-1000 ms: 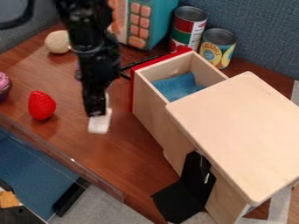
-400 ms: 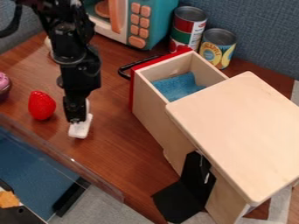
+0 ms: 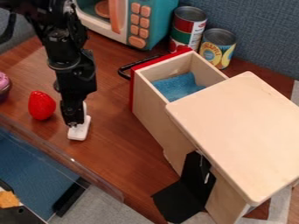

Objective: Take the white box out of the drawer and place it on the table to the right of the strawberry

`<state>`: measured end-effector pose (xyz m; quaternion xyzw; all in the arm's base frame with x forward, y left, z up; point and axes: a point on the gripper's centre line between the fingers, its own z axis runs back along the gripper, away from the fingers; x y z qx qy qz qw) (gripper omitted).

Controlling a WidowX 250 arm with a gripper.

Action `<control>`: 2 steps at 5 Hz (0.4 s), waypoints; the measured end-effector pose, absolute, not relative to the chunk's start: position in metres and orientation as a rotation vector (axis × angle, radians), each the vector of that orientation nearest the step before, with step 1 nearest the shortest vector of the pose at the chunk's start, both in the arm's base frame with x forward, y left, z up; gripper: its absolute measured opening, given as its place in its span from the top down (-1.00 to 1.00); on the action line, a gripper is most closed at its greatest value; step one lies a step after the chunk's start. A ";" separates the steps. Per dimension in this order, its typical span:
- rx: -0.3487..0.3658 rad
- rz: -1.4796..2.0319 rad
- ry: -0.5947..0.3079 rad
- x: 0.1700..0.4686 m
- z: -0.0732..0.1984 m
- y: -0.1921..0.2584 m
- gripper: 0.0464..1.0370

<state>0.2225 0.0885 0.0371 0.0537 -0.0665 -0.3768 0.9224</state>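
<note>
black two-finger gripper (image 3: 73,124): looks closed on small white block (image 3: 79,132) | block: at the fingertips, long axis slants downward and slightly left in view | red strawberry (image 3: 41,105): near, at view's left | open wooden drawer (image 3: 148,109): well apart, at right

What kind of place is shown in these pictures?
It looks like a robot test setup with play kitchen things: a toy microwave, a plastic-looking strawberry and a black robot arm over the table.
</note>
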 end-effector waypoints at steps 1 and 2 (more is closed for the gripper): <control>0.099 -0.754 -0.158 0.222 0.036 0.090 -0.44; 0.120 -0.742 -0.192 0.221 0.046 0.090 -0.92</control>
